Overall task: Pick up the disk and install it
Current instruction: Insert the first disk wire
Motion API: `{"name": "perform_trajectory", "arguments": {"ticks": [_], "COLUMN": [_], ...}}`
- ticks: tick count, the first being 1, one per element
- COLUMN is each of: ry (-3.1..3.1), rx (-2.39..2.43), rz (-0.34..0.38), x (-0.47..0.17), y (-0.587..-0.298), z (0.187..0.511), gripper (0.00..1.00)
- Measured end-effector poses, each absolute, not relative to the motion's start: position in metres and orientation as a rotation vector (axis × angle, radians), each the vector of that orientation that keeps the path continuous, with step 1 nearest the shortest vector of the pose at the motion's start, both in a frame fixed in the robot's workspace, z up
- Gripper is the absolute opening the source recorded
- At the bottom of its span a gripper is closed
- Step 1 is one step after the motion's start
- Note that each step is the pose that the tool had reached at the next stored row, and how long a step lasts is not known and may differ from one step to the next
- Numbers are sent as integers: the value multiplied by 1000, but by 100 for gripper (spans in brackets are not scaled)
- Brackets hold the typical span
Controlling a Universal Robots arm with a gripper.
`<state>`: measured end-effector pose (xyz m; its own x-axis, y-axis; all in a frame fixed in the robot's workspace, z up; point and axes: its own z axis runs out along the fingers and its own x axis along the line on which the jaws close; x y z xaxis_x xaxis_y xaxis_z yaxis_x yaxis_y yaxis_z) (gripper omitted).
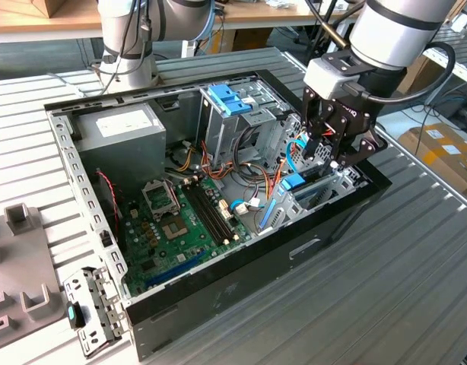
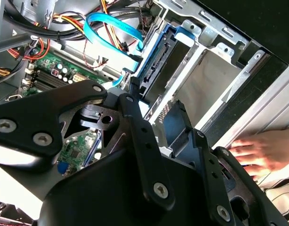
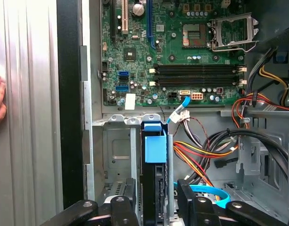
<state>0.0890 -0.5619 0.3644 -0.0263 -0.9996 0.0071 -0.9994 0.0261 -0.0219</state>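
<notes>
Claw [image 3: 156,205] open: my two black fingers [image 3: 123,209] stand apart, one on each side of the disk [image 3: 154,181]. A slim gap shows on either side, and I see no contact. In the exterior view my claw [image 1: 336,148] hangs over the low bay at the corner of the case on the exterior view's right.

Disk: on edge, seated in a slot of the metal drive bay [image 3: 114,153]. Its blue carrier tab [image 3: 155,147] is at the end nearer the motherboard [image 3: 172,52]. In the second wrist view the disk [image 2: 156,66] shows a dark end inside its blue frame, between the bay walls.

Just beside the bay: a flat blue cable [image 2: 107,20] curls over, near a bundle of red, yellow and black wires [image 3: 196,151].

Beyond the bay: the green motherboard lies flat on the case floor.

Outside the black case wall [image 3: 68,94]: a person's hand [image 2: 257,150] rests on the ribbed table [image 1: 416,289].

Farther off in the case: a tall drive cage [image 1: 241,125] topped by a blue bracket [image 1: 228,99]. A grey power supply [image 1: 119,129] sits in the far corner.
</notes>
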Motion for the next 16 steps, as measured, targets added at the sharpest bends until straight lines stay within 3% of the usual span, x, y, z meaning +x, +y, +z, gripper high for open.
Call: {"name": "perform_trajectory", "arguments": {"ticks": [16], "ry": [2242], "rx": [-2184], "rz": [-26], "x": [97], "y": [-547], "z": [365], "gripper": [48]}}
